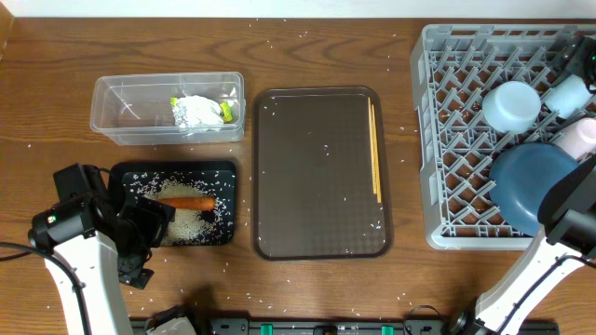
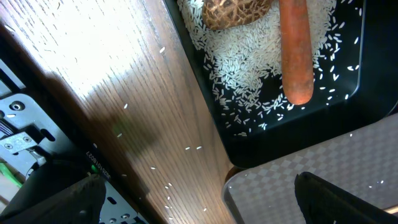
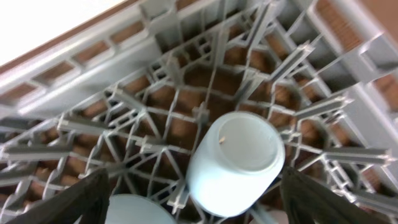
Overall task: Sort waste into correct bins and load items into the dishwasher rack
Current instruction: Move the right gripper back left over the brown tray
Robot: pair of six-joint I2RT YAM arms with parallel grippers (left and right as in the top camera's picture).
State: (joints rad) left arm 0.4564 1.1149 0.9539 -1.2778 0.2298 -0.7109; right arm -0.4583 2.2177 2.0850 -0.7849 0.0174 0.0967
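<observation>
The crumpled wrapper (image 1: 197, 112) lies in the clear tub (image 1: 112, 116). The carrot (image 1: 191, 202) (image 2: 295, 50), the brown lump (image 2: 233, 12) and rice (image 2: 242, 62) lie in the black tray (image 1: 223, 172) (image 2: 205, 106). My left gripper (image 1: 149, 228) (image 2: 199, 205) is open and empty over the wood beside that tray's near corner. Chopsticks (image 1: 374, 149) lie on the brown serving tray. The rack (image 1: 438, 140) holds a light-blue cup (image 1: 510, 104), a white cup (image 1: 566, 93) and the dark-blue plate (image 1: 531, 181). My right gripper (image 3: 202, 199) is open above an upturned pale cup (image 3: 239, 155).
The brown serving tray (image 1: 317, 177) (image 2: 292, 168) sits between the bins and the rack. Loose rice grains dot the wood around it. A pale rounded thing (image 1: 582, 140) sits by the plate; I cannot tell what it is. Black equipment lines the table's near edge (image 1: 279, 326).
</observation>
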